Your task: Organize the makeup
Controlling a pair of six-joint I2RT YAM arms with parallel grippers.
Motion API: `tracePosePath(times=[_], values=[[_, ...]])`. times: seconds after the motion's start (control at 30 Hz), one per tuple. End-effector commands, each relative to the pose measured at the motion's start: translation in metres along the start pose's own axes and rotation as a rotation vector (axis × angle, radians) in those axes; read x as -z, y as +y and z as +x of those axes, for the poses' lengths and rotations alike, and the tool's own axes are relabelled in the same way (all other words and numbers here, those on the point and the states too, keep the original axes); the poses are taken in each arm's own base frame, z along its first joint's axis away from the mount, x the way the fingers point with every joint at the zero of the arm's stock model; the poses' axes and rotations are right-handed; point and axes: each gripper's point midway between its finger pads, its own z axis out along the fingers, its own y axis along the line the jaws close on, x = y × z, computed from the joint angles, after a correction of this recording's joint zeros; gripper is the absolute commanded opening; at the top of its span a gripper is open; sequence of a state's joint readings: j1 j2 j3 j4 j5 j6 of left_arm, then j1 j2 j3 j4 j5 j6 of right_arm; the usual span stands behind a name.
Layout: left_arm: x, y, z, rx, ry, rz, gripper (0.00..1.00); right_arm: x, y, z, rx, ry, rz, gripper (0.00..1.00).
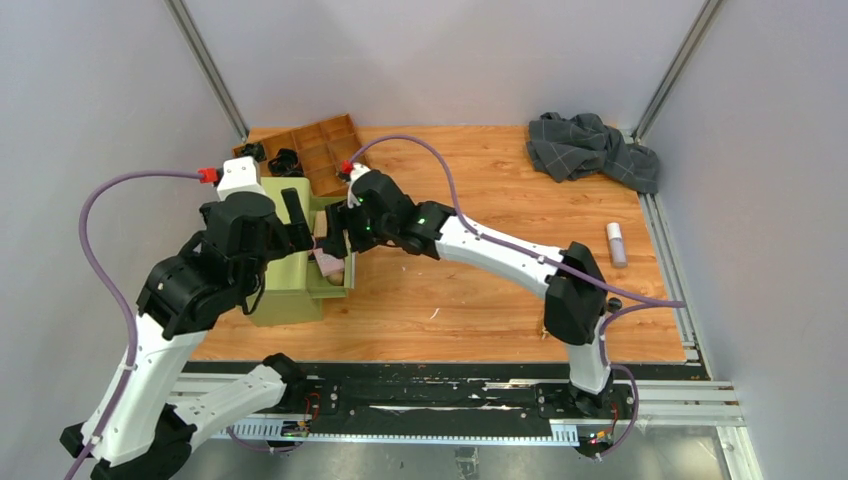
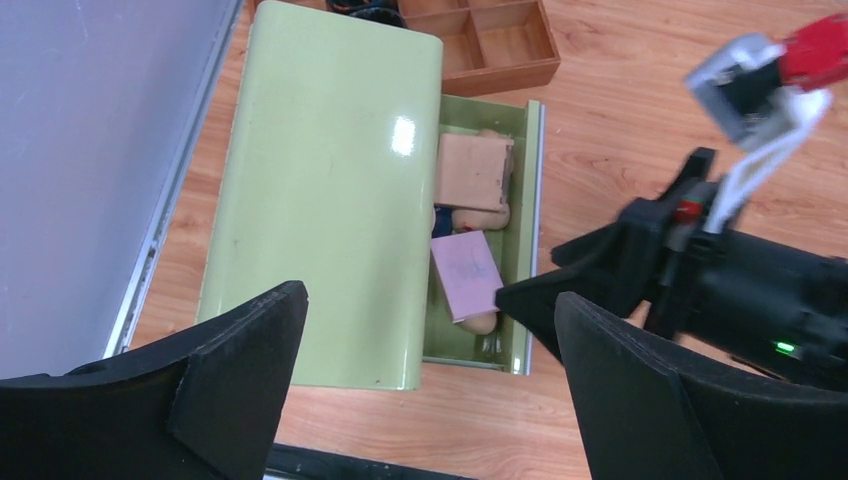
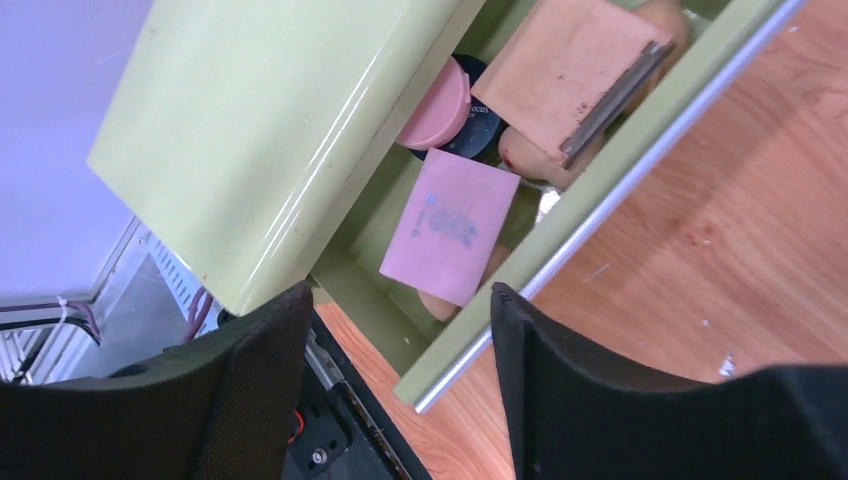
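Observation:
A green box (image 1: 285,290) has its drawer (image 3: 600,170) pulled open to the right. In the right wrist view the drawer holds a pink square pad (image 3: 452,226), a tan square pad (image 3: 565,70), a pink disc (image 3: 436,105), a black compact (image 3: 480,120) and a beige sponge (image 3: 525,155). The pink pad (image 2: 466,275) and tan pad (image 2: 472,170) also show in the left wrist view. My right gripper (image 3: 398,295) is open and empty over the drawer's near end. My left gripper (image 2: 425,300) is open and empty above the box. A white-pink tube (image 1: 616,243) lies far right.
A brown wooden divided tray (image 1: 325,150) stands behind the box, with black items (image 1: 285,160) at its left. A grey checked cloth (image 1: 590,148) lies crumpled at the back right. Grey walls close in both sides. A black rail (image 1: 450,395) runs along the near edge.

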State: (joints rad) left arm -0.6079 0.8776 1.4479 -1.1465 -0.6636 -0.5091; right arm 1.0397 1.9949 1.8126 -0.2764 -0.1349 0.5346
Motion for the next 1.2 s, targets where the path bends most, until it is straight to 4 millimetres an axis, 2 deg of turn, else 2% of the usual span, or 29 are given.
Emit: tracePosePath(times=[0.0, 0.13, 0.23, 0.3, 0.37, 0.47, 0.57, 0.67, 0.9, 1.17], values=[[-0.014, 0.001, 0.008, -0.023, 0.021, -0.059, 1.00, 0.027, -0.021, -0.031, -0.006, -0.121, 0.053, 0.59], [-0.034, 0.009, 0.016, -0.059, 0.076, -0.122, 1.00, 0.029, -0.062, -0.029, -0.144, -0.112, 0.061, 0.36], [-0.050, 0.026, 0.014, -0.004, 0.105, -0.153, 1.00, 0.027, -0.091, -0.020, -0.223, -0.097, 0.078, 0.25], [-0.060, 0.036, 0.015, 0.049, 0.120, -0.162, 1.00, 0.026, -0.104, -0.016, -0.252, -0.090, 0.089, 0.21], [-0.072, 0.038, 0.024, 0.101, 0.165, -0.133, 0.99, 0.020, -0.111, -0.010, -0.282, -0.073, 0.083, 0.16], [-0.086, 0.052, 0.031, 0.171, 0.198, -0.142, 0.99, 0.008, -0.119, 0.002, -0.332, -0.028, 0.058, 0.14], [-0.091, 0.067, 0.029, 0.242, 0.196, -0.141, 0.98, -0.002, -0.117, 0.009, -0.344, 0.011, 0.018, 0.14], [-0.091, 0.081, 0.027, 0.273, 0.179, -0.166, 0.98, -0.018, -0.118, 0.025, -0.362, 0.072, -0.015, 0.14], [-0.108, 0.107, 0.030, 0.329, 0.191, -0.239, 0.98, -0.030, -0.104, 0.030, -0.394, 0.113, -0.119, 0.13], [-0.128, 0.110, 0.050, 0.356, 0.192, -0.207, 0.98, -0.031, -0.077, 0.025, -0.409, 0.120, -0.255, 0.13]])
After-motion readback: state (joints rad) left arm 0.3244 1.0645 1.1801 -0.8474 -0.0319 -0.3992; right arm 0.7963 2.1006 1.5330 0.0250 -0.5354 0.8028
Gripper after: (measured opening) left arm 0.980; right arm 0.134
